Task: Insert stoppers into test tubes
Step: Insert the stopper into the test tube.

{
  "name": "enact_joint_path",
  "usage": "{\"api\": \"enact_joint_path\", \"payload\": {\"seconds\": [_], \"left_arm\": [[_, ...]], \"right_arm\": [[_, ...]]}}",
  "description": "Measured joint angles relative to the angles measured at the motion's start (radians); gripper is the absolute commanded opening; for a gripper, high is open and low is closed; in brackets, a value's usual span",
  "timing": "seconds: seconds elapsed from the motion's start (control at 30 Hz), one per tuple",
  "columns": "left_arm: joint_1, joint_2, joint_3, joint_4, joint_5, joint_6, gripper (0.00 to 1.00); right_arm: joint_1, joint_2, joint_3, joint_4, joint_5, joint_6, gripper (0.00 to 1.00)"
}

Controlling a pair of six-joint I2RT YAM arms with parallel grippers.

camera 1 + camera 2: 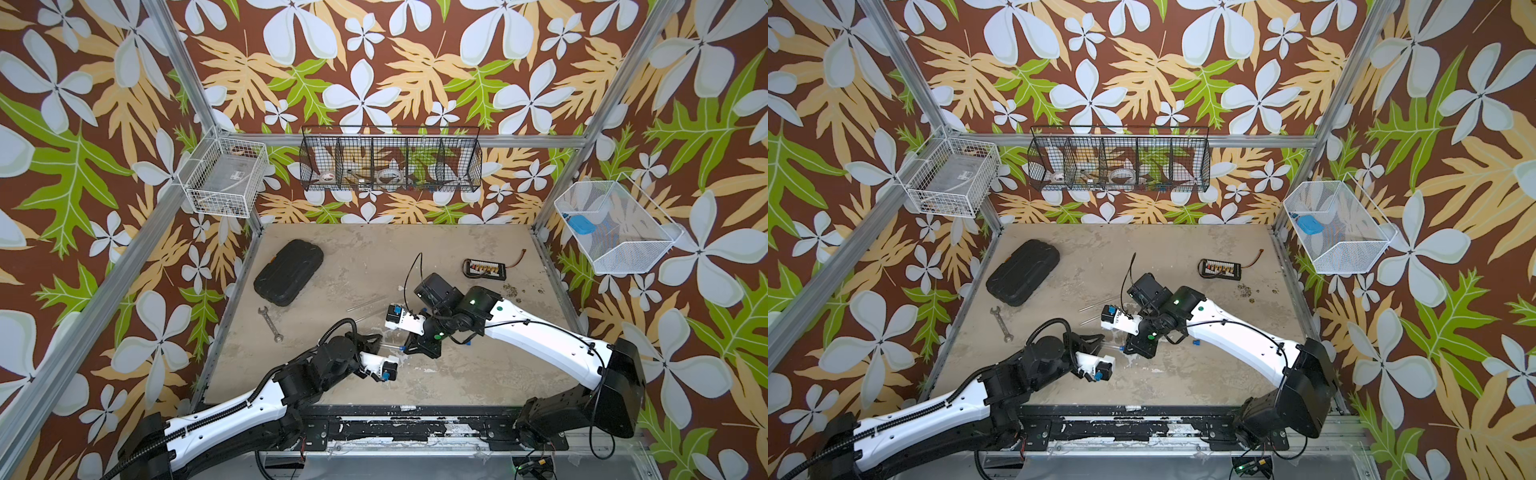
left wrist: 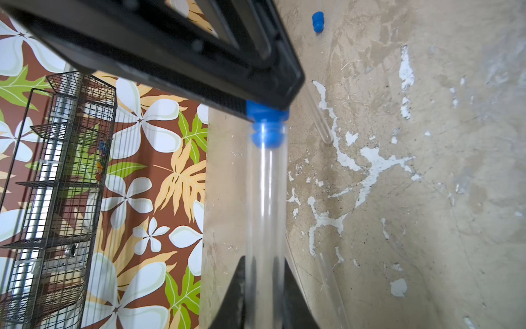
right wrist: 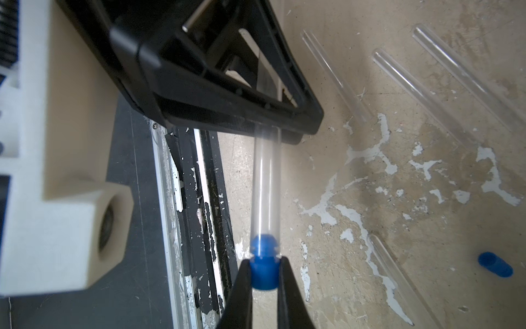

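Note:
A clear test tube (image 2: 266, 199) is held level above the table, with my left gripper (image 2: 264, 273) shut on its lower part. My right gripper (image 3: 264, 270) is shut on a blue stopper (image 3: 264, 267), whose ribbed end sits inside the tube's mouth (image 3: 266, 185). In both top views the two grippers meet tip to tip near the table's middle front, left gripper (image 1: 376, 338) and right gripper (image 1: 409, 347), with the tube between them. Several loose test tubes (image 3: 421, 96) lie on the table. Beside them lies a loose stopper (image 3: 495, 265) (image 1: 467, 343), which also shows near the right arm.
A black case (image 1: 289, 272) and a grey wrench (image 1: 270, 324) lie at the left. A small connector board (image 1: 484, 267) with wires sits at the back right. Wire baskets hang on the walls; the right one (image 1: 615, 232) holds a flat light-blue object (image 1: 582, 224).

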Motion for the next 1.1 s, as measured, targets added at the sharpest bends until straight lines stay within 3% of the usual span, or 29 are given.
{"api": "enact_joint_path", "payload": {"seconds": [0.23,0.8,0.93,1.0,1.1], "left_arm": [[0.0,0.01,0.019,-0.04,0.029,-0.062,0.0],[0.0,-0.005,-0.011,0.011,0.042,-0.028,0.0],[0.0,-0.007,-0.014,0.042,0.032,-0.006,0.0],[-0.008,-0.004,-0.013,0.084,0.074,0.007,0.0],[-0.016,0.002,-0.013,0.091,0.103,0.028,0.0]], "right_arm": [[0.011,0.006,0.006,0.0,0.01,0.024,0.12],[0.019,0.045,0.04,0.0,0.01,0.042,0.15],[0.006,0.018,0.024,0.036,0.001,0.023,0.25],[-0.004,-0.002,0.008,0.198,-0.037,0.016,0.37],[-0.048,-0.068,-0.033,0.361,-0.049,-0.006,0.45]]}}
